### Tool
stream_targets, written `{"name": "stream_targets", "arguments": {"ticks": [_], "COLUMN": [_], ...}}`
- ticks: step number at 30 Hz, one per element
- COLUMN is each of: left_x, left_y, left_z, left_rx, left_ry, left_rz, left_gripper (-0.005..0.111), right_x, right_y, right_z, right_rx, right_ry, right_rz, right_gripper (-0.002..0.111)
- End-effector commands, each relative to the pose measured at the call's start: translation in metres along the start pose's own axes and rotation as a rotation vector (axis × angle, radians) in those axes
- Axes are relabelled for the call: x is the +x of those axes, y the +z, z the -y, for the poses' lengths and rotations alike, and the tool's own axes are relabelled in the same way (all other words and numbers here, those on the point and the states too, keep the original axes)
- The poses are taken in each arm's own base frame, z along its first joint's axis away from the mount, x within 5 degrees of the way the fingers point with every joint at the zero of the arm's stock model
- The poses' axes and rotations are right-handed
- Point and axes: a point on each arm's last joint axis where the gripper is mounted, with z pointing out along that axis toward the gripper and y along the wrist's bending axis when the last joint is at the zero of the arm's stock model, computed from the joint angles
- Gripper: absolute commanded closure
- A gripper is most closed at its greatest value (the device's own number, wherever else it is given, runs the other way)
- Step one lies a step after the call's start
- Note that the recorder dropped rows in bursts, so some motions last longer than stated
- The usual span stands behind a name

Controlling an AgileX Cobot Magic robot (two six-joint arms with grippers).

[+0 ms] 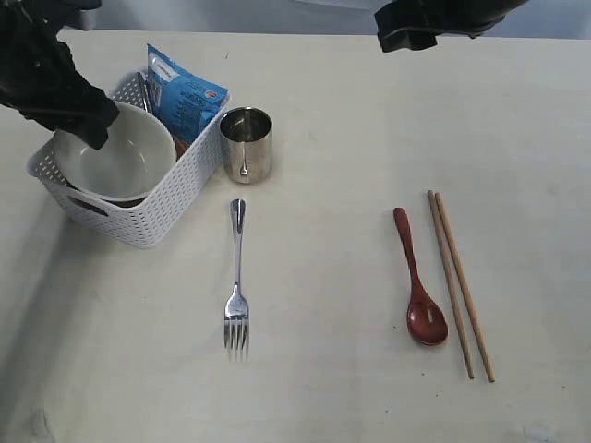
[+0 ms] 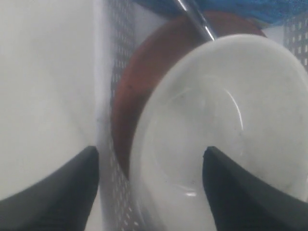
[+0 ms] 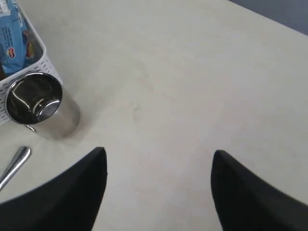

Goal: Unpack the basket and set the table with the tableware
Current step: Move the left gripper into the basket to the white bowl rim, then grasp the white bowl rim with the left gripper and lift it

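The white basket (image 1: 148, 217) stands at the left of the table (image 1: 351, 120) and holds the cream bowl (image 1: 115, 161). In the left wrist view the bowl (image 2: 226, 120) rests on the reddish-brown plate (image 2: 137, 82). A knife handle (image 1: 143, 90) leans at the basket's back. My left gripper (image 1: 92, 125) is open at the bowl's far-left rim. In its own view the left gripper (image 2: 150, 161) has one finger inside the bowl and one outside the basket wall (image 2: 108, 96). Steel cup (image 1: 246, 143), fork (image 1: 237, 281), red spoon (image 1: 420, 281) and chopsticks (image 1: 459, 281) lie on the table. My right gripper (image 1: 429, 23) hangs open over bare table, and the right gripper (image 3: 159, 163) holds nothing.
A blue snack packet (image 1: 185, 92) stands upright in the basket's back right corner, next to the cup. The cup (image 3: 36, 103) and the fork's handle tip (image 3: 14, 163) also show in the right wrist view. The far table edge runs just behind the right gripper.
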Motion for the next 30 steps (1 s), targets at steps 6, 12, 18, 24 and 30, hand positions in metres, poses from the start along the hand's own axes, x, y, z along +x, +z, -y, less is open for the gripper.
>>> {"name": "stream_targets", "arguments": {"ticks": [6,12,18,24,30], "left_x": [0.000,0.000,0.000,0.001,0.002], "left_y": [-0.001,-0.003,-0.028,-0.072,-0.100], "left_z": [-0.001,-0.001,0.000,0.006,0.017], "left_rx": [-0.004,-0.006,-0.029,-0.044,0.028], "left_ry": [-0.019,0.000,0.010,-0.011,-0.047], "left_rz": [-0.001,0.005,0.084,0.253,0.380], "left_gripper": [0.100,0.106,0.106,0.107,0.107], "right_x": [-0.001,-0.001,-0.001,-0.002,-0.004], "right_y": [-0.003,-0.003,-0.003,-0.003,-0.003], "right_z": [0.000,0.000,0.000,0.000,-0.002], "right_rx": [0.000,0.000,0.000,0.005,-0.021], "right_ry": [-0.006,-0.006,-0.013,-0.013,0.034], "right_rz": [0.015,0.015,0.015,0.027,0.052], "right_gripper": [0.048,0.048,0.048,0.048,0.048]}}
